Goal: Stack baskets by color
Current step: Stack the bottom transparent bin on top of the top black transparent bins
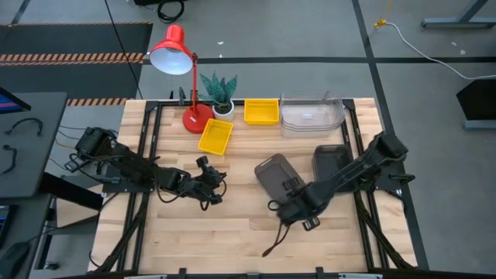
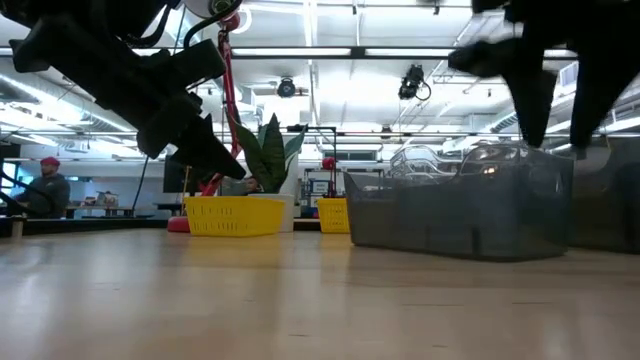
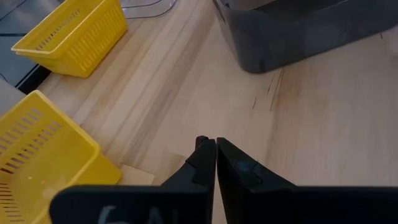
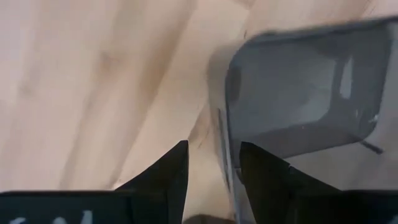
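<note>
Right gripper (image 4: 213, 163) open, jaws straddling the near wall of the left grey basket (image 1: 276, 177), probably lined up to grasp it for stacking onto the second grey basket (image 1: 332, 161) just to its right. Left gripper (image 3: 215, 148) closed, empty, waiting mid-table. Near yellow basket (image 1: 215, 136) lies just beyond it; far yellow basket (image 1: 261, 111) and clear baskets (image 1: 311, 114) sit along the far edge.

I see a light wooden table (image 1: 232, 232). On it at the far edge stand a red desk lamp (image 1: 186, 85), a potted plant (image 1: 220, 94), a yellow basket (image 1: 261, 111) and a stack of clear baskets (image 1: 311, 114). Nearer me, a second yellow basket (image 1: 215, 136) sits tilted, just beside the lamp's base. Two dark-grey baskets (image 1: 273, 173) (image 1: 332, 161) rest side by side right of centre.
</note>
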